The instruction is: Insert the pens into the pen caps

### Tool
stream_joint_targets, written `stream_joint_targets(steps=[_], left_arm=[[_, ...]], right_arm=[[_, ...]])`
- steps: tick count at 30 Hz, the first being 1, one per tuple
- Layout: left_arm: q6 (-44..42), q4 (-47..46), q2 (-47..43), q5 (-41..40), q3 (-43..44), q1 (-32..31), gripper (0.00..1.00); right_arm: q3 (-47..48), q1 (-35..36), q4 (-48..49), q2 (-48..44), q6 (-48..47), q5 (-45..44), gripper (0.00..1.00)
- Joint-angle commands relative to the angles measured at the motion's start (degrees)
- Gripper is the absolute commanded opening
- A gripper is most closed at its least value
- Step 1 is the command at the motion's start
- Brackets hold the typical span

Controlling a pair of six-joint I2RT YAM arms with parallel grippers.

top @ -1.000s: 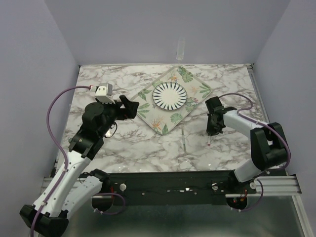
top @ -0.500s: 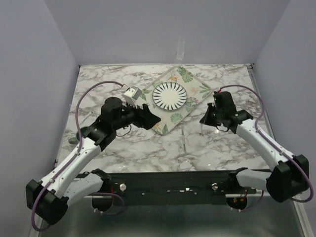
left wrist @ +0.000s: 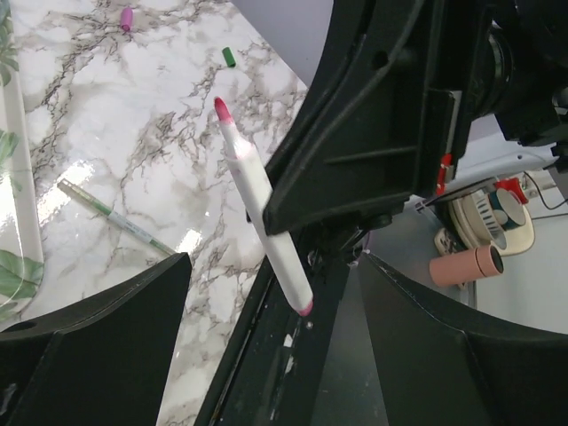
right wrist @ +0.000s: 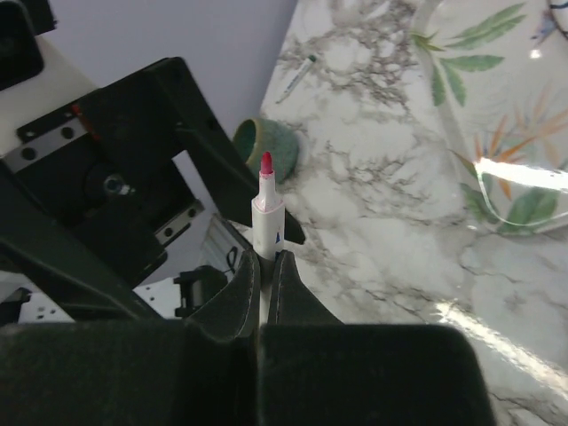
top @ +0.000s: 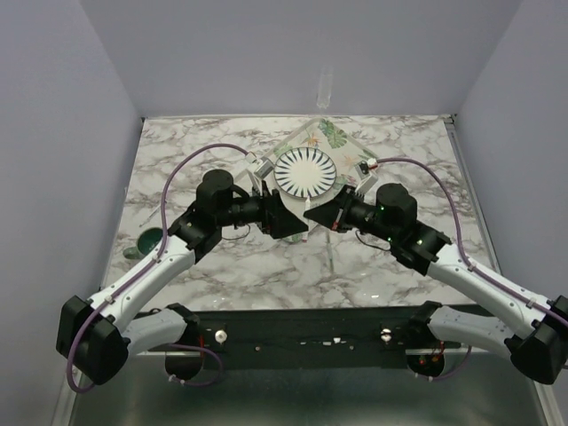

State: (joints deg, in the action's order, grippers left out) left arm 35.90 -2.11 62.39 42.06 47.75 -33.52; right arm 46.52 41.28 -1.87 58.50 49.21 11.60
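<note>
A white pen with a pink tip [right wrist: 267, 209] sticks out of my right gripper [right wrist: 266, 263], which is shut on its barrel. In the top view that right gripper [top: 319, 213] faces my left gripper [top: 288, 222] above the table's middle, almost touching. In the left wrist view the pen [left wrist: 259, 204] runs slantwise across the right gripper's black body. My left gripper [left wrist: 271, 266] stands wide open around the pen's pink rear end without touching it. A pink cap [left wrist: 126, 18] and a green cap [left wrist: 229, 57] lie far off on the marble. A green pen [left wrist: 115, 218] lies on the table.
A leaf-patterned tray [top: 353, 169] carries a striped plate [top: 304, 171] behind the grippers. A green mug [top: 149, 240] sits at the left of the table, seen also as the mug [right wrist: 266, 142] past the pen tip. A clear tube [top: 324, 89] stands against the back wall.
Both arms have swung inward from the table's sides. The right gripper brought the pink pen to the middle and turned it toward the left gripper, which came to meet it.
</note>
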Motion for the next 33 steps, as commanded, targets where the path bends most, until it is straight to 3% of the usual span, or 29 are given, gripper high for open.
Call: stream_joint_targets(steps=[1,6,9,10,11,16,17,18,20,21,23,24,27,29,31,33], left_arm=[[-0.83,0.16,-1.04,2.06,0.51,-0.58,0.87],[-0.57,-0.52,-1.66,2.32,-1.07,-0.76,0.87],[0.75,-2.28,-1.31,4.08,-1.34,-0.76,0.76],[1.01,-3.94,-1.39,4.51,-1.43,-0.76,0.70],[2.06,-4.65,-1.48,5.13,-1.69,-0.76,0.54],[6.28,-10.80,-1.66,7.94,-2.75,-0.76,0.18],[6.90,-11.33,-1.48,8.38,-2.75,-0.76,0.04],[7.86,-11.69,-1.13,8.91,-2.66,-0.76,0.00],[8.22,-11.78,-0.87,9.09,-2.31,-0.76,0.00],[8.05,-11.26,-0.69,9.26,-2.13,-0.76,0.00],[5.51,-8.10,-0.69,8.83,-1.00,-0.76,0.00],[3.93,-5.91,-0.78,7.69,-0.38,-0.76,0.00],[-3.27,5.41,-0.61,0.40,2.17,-0.76,0.00],[-6.96,11.23,-0.52,-3.98,3.14,-0.76,0.00],[-9.00,15.35,-1.30,-7.68,3.40,-0.67,0.00],[-11.19,17.48,-2.62,-14.09,3.32,-0.76,0.00]], right_arm=[[-1.52,4.06,9.60,-0.67,4.75,-3.33,0.01],[-3.28,5.92,13.56,-1.19,6.77,-6.32,0.01],[-4.33,6.45,15.05,-1.55,7.21,-7.38,0.01],[-4.33,6.53,15.31,-1.55,7.21,-7.38,0.01],[-4.33,6.45,15.23,-1.63,7.04,-7.38,0.01],[-6.35,6.62,17.33,-2.51,6.95,-7.03,0.01],[-6.36,6.71,17.42,-2.77,6.86,-6.94,0.01],[-6.36,6.71,17.25,-2.78,6.60,-6.50,0.02],[-6.27,6.80,16.73,-3.04,6.25,-6.23,0.07],[-6.01,6.71,15.85,-3.39,6.42,-7.10,0.23],[-5.22,6.80,11.83,-4.09,6.51,-8.86,0.36],[-4.17,6.80,10.06,-5.05,6.95,-11.22,0.49],[-1.36,6.71,2.07,-7.33,4.51,-21.82,0.63],[0.93,5.93,-10.44,-8.22,5.19,-29.57,0.69],[2.77,3.30,-15.25,-10.06,6.16,-36.62,0.73],[3.22,1.18,-21.49,-11.30,8.52,-41.88,0.72]])
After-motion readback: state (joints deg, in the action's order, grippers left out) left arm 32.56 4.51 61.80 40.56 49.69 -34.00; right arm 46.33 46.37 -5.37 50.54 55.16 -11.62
